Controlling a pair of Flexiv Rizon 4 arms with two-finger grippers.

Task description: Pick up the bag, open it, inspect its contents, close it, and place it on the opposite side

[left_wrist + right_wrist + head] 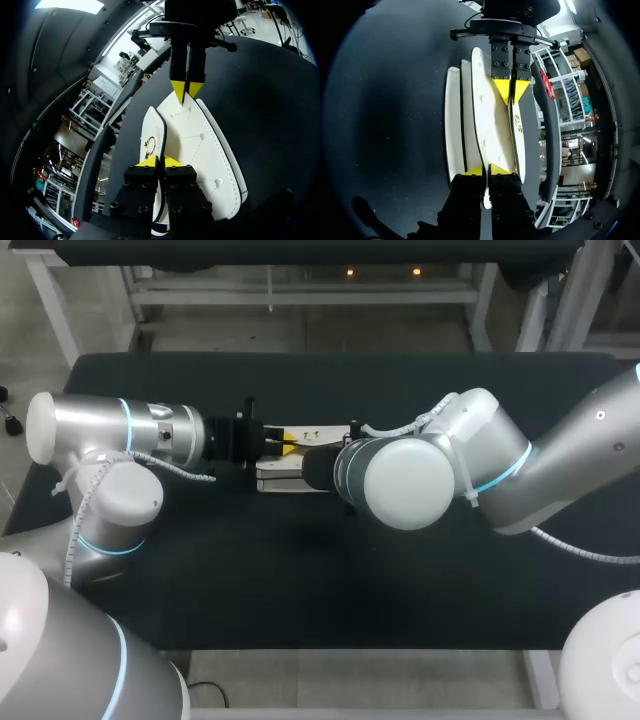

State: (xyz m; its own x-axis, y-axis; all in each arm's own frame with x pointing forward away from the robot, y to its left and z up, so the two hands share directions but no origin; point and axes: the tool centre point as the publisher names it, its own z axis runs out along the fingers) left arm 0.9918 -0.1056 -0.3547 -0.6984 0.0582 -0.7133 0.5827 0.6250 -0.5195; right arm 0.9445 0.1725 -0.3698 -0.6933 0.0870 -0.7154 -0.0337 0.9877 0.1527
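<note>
I judge this to be the opening step: the bag point(287, 472) is pinched from both ends and its layers are starting to part, so the inside is not yet on show. My left gripper point(159, 161) is closed on a thin white edge at the end nearer its arm. My right gripper point(487, 171) is closed the same way on a thin edge at the opposite end, tips almost together. The two face each other along the bag's length.

The next move calls for drawing one layer away from the other while the rest stays down. The two pinches should not pull against each other along the length, or the edge could slip out of the tips.

The bag lies near the middle of the table point(330, 580), a little toward its far edge. It is white and flat, with a stitched panel dotted with small studs and a gold ring clasp point(150, 145) on the narrower panel beside it.
</note>
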